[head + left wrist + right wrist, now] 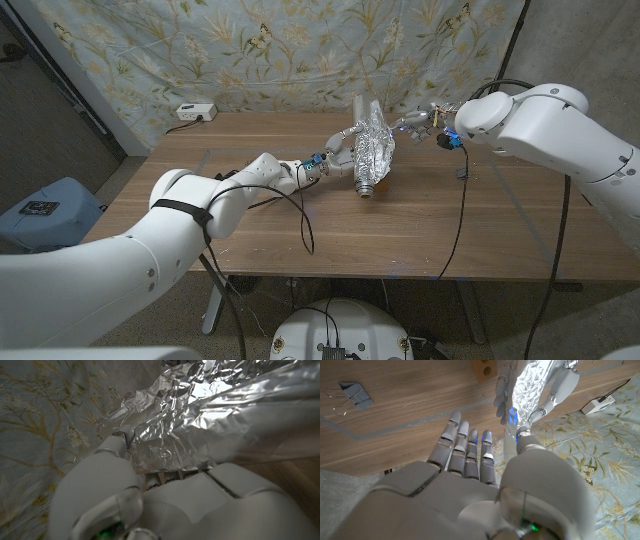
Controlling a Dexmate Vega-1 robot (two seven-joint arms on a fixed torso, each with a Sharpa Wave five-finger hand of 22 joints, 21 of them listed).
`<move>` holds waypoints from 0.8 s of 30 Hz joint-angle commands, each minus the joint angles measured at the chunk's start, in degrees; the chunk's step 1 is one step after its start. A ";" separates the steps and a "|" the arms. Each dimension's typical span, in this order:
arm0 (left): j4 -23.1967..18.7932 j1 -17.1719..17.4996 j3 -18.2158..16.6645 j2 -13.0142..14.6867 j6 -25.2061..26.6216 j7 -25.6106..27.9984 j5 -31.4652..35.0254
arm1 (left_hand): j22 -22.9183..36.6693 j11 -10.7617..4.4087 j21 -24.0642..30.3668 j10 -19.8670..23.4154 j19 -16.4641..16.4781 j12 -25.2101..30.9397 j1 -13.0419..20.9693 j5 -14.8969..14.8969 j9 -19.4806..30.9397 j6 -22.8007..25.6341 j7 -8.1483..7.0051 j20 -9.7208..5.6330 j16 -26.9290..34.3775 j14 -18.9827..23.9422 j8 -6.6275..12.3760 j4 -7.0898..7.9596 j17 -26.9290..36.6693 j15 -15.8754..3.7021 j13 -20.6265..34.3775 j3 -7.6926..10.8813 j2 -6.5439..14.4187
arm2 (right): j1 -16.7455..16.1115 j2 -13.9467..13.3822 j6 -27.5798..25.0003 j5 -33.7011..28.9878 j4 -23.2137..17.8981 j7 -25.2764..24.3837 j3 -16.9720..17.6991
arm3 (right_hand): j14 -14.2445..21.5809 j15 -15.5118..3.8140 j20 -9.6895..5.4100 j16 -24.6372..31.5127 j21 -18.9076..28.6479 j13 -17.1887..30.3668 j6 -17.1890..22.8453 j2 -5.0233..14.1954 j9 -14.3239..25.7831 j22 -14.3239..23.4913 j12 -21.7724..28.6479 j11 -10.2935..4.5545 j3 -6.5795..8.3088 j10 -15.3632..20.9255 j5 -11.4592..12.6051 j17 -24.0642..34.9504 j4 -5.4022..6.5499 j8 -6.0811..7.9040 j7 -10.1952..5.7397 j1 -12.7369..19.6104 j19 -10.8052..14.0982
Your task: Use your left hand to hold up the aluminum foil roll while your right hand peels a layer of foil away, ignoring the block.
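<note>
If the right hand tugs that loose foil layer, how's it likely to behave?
The foil looks thin and crinkled, so it will probably flop and crease, perhaps tear. The roll is held tilted by the left hand, so it may twist. The right hand is beside it.

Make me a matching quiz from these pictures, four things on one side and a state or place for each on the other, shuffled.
Things:
1. foil roll
2. left robot hand
3. right robot hand
4. binder clip

States:
A. grips the roll
B. lies on bare wood
C. silver, crinkled, propped up at a tilt
D. fingers stretched out beside the foil

Pairs: 1-C, 2-A, 3-D, 4-B
</note>
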 commanded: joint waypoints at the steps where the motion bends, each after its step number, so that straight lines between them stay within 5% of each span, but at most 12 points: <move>1: -8.30 3.77 0.74 1.89 4.13 5.31 -5.00 | 0.10 0.07 0.26 -0.06 0.25 -0.18 -0.18 -0.04 0.18 0.38 0.23 0.03 -0.20 0.03 -0.07 -0.04 0.13 -0.21 0.15 0.60 0.04 | 4.65 1.43 -4.50 2.74 0.65 1.83 -3.19 | -0.48 0.82 0.89 -0.47 -0.62 -0.15 -1.89 -0.14 -0.87 0.08 -1.04 -0.02 -1.07 -0.75 -0.10 -0.19 -0.27 -0.36 3.05 -1.30 0.00; 5: -9.61 4.42 1.48 2.28 4.07 6.36 -6.20 | 0.10 -0.09 0.21 -0.15 0.07 -0.25 -0.20 -0.04 0.20 0.55 -0.12 0.05 -0.31 -0.14 -0.13 -0.07 0.10 -0.23 0.15 0.70 -0.01 | 6.06 2.44 -5.77 3.10 1.45 1.95 -4.78 | -0.89 0.87 1.35 -1.12 -1.45 -0.50 -3.50 0.00 -2.36 0.05 -2.62 0.01 -2.30 -1.22 0.03 -0.68 -0.98 0.08 3.05 -2.04 -0.17; 8: -12.49 5.82 1.44 2.69 4.50 9.09 -7.60 | 0.09 -0.30 0.14 -0.11 -0.17 -0.26 -0.19 -0.04 0.22 0.93 -0.23 0.06 -0.40 -0.20 -0.10 -0.18 0.04 -0.30 0.15 0.78 -0.19 | 6.87 2.82 -6.00 3.25 1.96 2.15 -5.80 | -0.69 0.83 1.52 -3.28 -3.56 -0.64 -4.79 1.99 -4.81 0.12 -7.45 0.05 -5.73 0.03 0.19 -1.78 -2.65 0.71 3.02 -2.68 0.10; 15: -16.94 7.92 1.64 3.34 5.17 13.75 -10.66 | 0.08 -0.57 0.09 -0.01 -0.39 -0.28 -0.19 -0.04 0.27 1.46 -0.39 -0.05 -0.45 -0.13 -0.14 -0.33 -0.02 -0.61 0.16 0.90 -0.47 | 8.89 3.98 -6.94 2.97 3.27 2.04 -8.53 | -1.16 0.88 1.53 -4.64 -3.77 -0.18 -6.17 2.05 -5.00 0.09 -8.81 0.06 -7.28 -0.83 0.28 -0.85 -2.64 0.51 3.01 -2.70 -0.57; 24: -17.73 8.23 2.84 4.02 4.67 14.81 -12.86 | 0.06 -0.74 -0.03 0.32 -0.77 -0.21 -0.28 0.09 0.32 2.07 -0.32 -0.14 -0.50 -0.11 -0.19 -0.27 -0.01 -0.83 0.20 1.14 -0.51 | 9.01 4.86 -7.20 3.13 4.55 1.37 -9.21 | -1.59 0.86 1.55 -5.64 -3.81 -0.06 -7.62 2.15 -5.04 0.08 -9.03 0.06 -7.93 -1.70 0.32 -0.13 -2.64 0.47 3.03 -2.40 -0.96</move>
